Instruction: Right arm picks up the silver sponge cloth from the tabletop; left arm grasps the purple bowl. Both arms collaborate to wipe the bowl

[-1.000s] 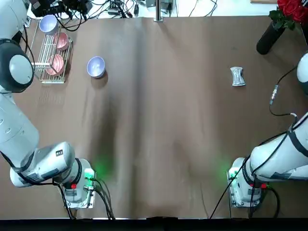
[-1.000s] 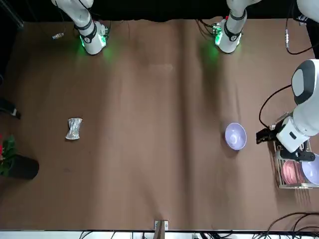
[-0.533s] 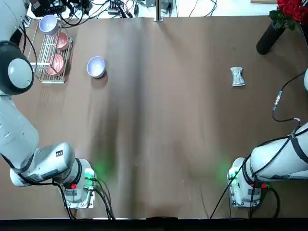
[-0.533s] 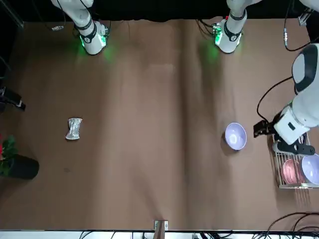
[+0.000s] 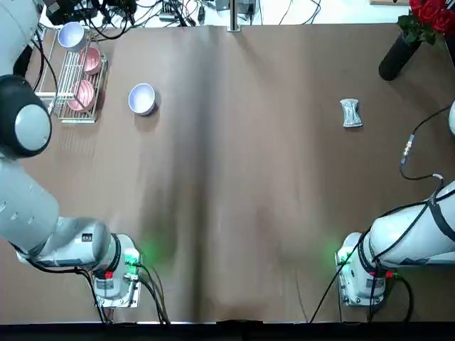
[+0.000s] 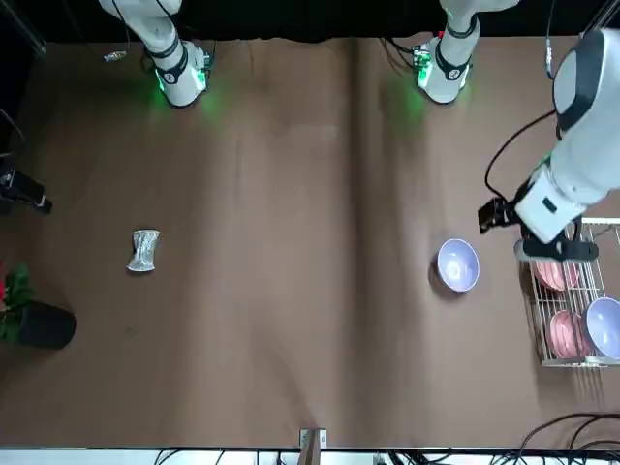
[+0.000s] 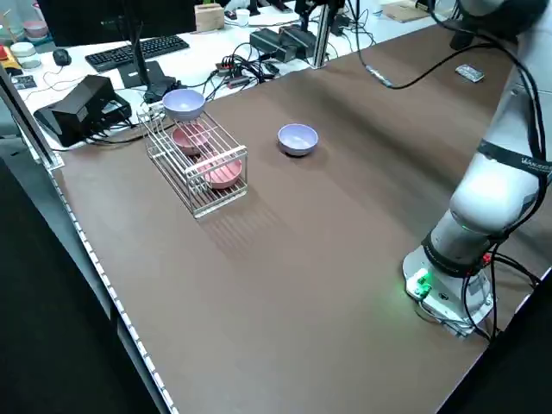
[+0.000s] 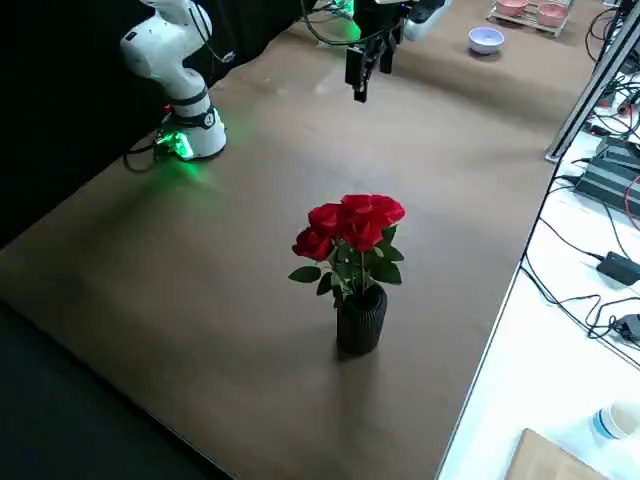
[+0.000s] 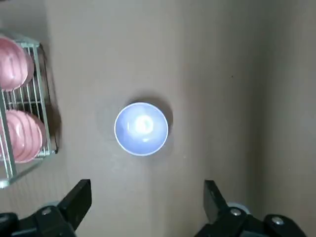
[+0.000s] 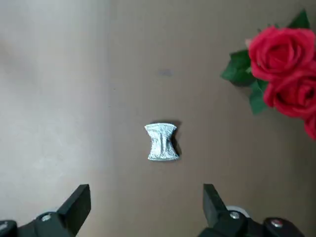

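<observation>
Right now neither arm has contact w/ anything. Left gripper (image 9: 143, 207) hangs above the purple bowl (image 9: 141, 128), fingers spread wide and empty; the bowl sits upright on the tabletop (image 5: 234, 177), just beside the wire rack (image 5: 75, 85) w/ its pink bowls (image 9: 19, 136) and a second lavender bowl (image 5: 71, 34) at the far end. Right gripper (image 10: 143, 210) hovers over the silver sponge cloth (image 10: 161, 141), fingers also released, nothing between them; the cloth lies flat on the table, near the vase of roses (image 8: 355, 270) but apart from it.

Risks, as judgement:
- Bowl is round, glossy inside, so a rim pinch off-centre could tip or skid it toward the rack.
- Left arm's wrist sits over the rack in the front view; a descent drifting that way might clip the wire or grab the wrong bowl.
- Cloth is thin and flat; fingers closing too high would miss it, too low would scrape the table.
- Roses are close enough that a wide approach could brush them.
</observation>
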`<control>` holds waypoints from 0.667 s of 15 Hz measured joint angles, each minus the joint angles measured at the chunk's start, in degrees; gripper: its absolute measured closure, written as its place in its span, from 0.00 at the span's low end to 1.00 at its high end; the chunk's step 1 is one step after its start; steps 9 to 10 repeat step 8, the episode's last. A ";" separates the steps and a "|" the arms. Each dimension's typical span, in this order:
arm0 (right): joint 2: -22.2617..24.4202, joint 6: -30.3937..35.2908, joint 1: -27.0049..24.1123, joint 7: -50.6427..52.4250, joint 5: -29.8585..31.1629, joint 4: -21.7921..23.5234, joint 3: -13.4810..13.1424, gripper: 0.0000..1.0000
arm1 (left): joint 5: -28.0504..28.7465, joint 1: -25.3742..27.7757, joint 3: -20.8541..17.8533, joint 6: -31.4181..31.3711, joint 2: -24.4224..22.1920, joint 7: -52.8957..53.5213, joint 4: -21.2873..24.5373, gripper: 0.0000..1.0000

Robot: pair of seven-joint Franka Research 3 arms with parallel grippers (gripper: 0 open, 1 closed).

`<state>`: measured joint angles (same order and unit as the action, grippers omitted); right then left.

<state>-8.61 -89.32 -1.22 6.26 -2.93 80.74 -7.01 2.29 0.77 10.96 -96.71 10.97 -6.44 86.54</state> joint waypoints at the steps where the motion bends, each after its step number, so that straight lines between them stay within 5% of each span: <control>1: 0.00 0.37 0.00 -1.58 0.45 0.04 0.01 0.00 | -0.31 -0.02 -0.52 -0.11 -1.59 0.00 1.59 0.00; 10: 0.20 1.60 0.10 -2.90 0.78 0.04 0.35 0.00 | -0.59 0.87 -1.49 -0.84 -3.64 -0.07 3.16 0.00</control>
